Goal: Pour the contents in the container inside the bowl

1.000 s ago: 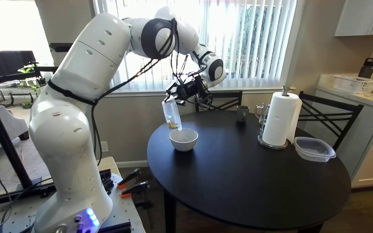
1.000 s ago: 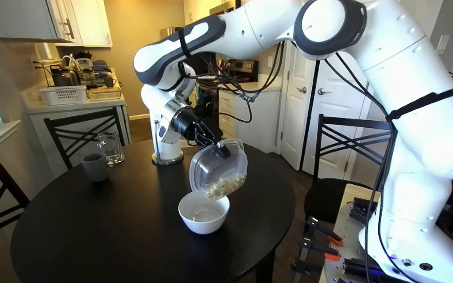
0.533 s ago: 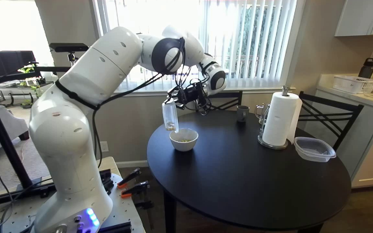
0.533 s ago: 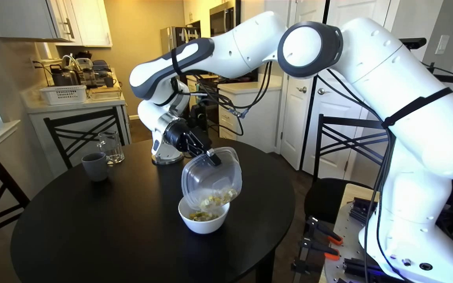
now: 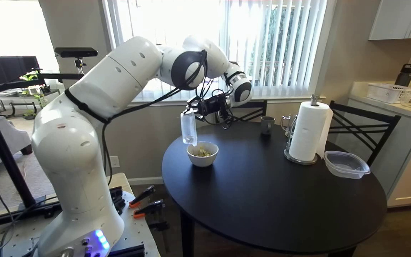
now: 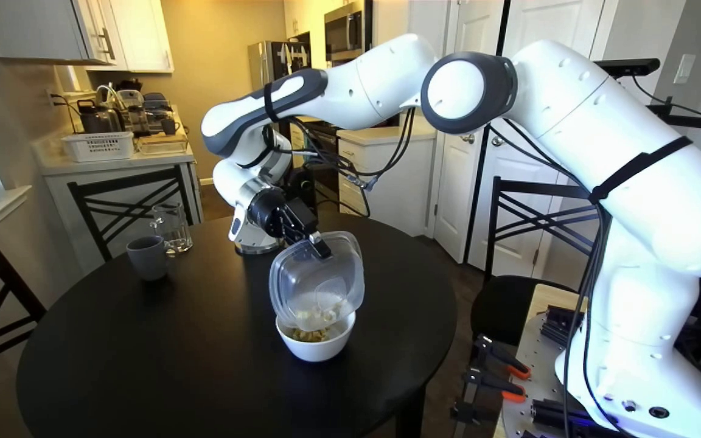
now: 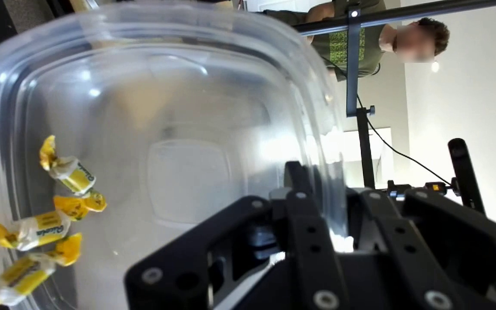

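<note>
The container, a clear plastic tub (image 5: 188, 126), hangs steeply tilted on its side in both exterior views (image 6: 319, 277). Its lower edge is at the rim of the white bowl (image 5: 202, 160), (image 6: 316, 351). Part of the contents, a yellowish-green heap (image 5: 203, 152), lies in the bowl and shows there too (image 6: 308, 335). A few yellow-and-white wrapped pieces (image 7: 45, 228) are still inside the tub (image 7: 187, 99) along its low side in the wrist view. My gripper (image 5: 190, 108), (image 6: 320, 244) is shut on the tub's upper wall, with a finger on each side (image 7: 323, 193).
The round dark table (image 5: 280, 200) carries a grey mug (image 5: 267, 125), a glass mug (image 6: 172, 228), a paper towel roll (image 5: 307, 132) and another clear dish (image 5: 346, 165) by its edge. Chairs (image 6: 137, 201) stand around it. A person (image 7: 364, 43) stands in the wrist view.
The arm has lowered and the tub has tilted closer to vertical over the bowl. Most bits have slid out of the tub into the bowl, which held none visible a second ago.
</note>
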`<state>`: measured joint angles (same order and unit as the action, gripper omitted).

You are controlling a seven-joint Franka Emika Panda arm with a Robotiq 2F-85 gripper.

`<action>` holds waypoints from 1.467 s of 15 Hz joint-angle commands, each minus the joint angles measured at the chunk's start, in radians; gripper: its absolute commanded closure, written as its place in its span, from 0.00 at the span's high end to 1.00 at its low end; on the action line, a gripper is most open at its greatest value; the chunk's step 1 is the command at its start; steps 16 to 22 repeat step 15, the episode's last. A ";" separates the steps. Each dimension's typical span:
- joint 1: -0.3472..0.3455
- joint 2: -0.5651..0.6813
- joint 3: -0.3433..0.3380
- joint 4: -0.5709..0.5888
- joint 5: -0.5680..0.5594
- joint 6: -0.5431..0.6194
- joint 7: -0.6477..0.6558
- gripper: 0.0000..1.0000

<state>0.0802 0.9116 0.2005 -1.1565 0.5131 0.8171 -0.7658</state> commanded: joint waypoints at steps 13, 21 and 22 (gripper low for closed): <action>-0.079 0.059 0.008 0.049 0.215 -0.061 0.127 0.05; -0.077 0.056 0.005 0.048 0.215 -0.055 0.114 0.05; -0.077 0.056 0.005 0.048 0.215 -0.055 0.114 0.05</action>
